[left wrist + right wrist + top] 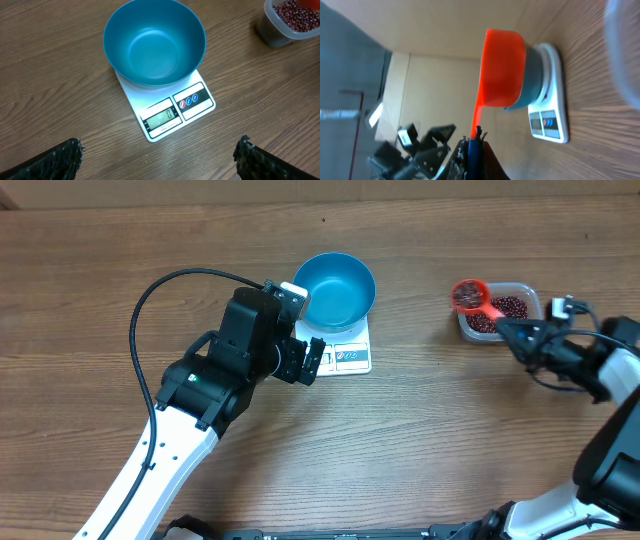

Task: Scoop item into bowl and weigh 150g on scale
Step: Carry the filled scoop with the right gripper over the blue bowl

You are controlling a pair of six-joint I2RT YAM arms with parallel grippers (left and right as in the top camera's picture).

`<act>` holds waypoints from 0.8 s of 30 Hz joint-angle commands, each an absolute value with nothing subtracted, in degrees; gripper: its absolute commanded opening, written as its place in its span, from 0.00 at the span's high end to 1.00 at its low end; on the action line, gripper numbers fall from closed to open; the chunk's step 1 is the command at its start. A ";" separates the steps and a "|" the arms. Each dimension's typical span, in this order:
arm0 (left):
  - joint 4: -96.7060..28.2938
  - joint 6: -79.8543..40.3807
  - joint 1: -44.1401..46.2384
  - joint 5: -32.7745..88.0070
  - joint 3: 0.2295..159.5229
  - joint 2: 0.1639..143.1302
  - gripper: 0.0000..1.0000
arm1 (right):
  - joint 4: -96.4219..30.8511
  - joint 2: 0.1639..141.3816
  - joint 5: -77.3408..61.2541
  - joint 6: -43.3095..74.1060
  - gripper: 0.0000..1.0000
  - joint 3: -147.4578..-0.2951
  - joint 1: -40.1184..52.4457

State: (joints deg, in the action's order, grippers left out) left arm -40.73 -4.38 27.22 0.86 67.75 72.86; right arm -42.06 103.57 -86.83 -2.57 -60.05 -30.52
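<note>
**Right jaws grip a loaded scoop; bowl sits empty on the scale**

The right jaws are clamped tight on the thin handle of the orange scoop [502, 67]. Its cup, dark beans [510, 307] showing inside, is held at the 10 o'clock corner of the clear tub [535, 295], which holds more of them. The right arm [600, 370] enters from the table's [450, 430] 4 o'clock and stretches toward 9 o'clock.

The left jaws stand spread wide, holding nothing, just at the scale's [350, 358] 9 o'clock edge. The left arm [190, 395] rises from 7 o'clock, wrist bent down over the scale. The blue bowl [338, 288] sits empty on the scale's 12 o'clock half, the display uncovered.
</note>
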 commanded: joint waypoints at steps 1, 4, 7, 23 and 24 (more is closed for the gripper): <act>-40.49 -5.19 26.94 1.50 68.03 72.38 0.01 | -40.97 103.96 -89.03 -3.01 0.96 -59.96 -25.93; -40.49 -5.19 26.94 1.50 68.03 72.38 0.00 | -40.05 103.96 -89.03 -2.96 0.96 -59.96 -22.11; -40.49 -5.19 26.92 1.50 68.03 72.38 0.01 | -39.05 103.96 -89.03 -2.70 0.96 -59.96 -19.31; -40.49 -5.17 26.94 1.50 68.03 72.38 0.00 | -12.03 103.96 -80.82 25.26 0.96 -59.99 -8.43; -40.49 -5.19 26.94 1.50 68.03 72.38 0.00 | -10.04 103.96 -80.07 26.96 0.96 -59.99 -7.75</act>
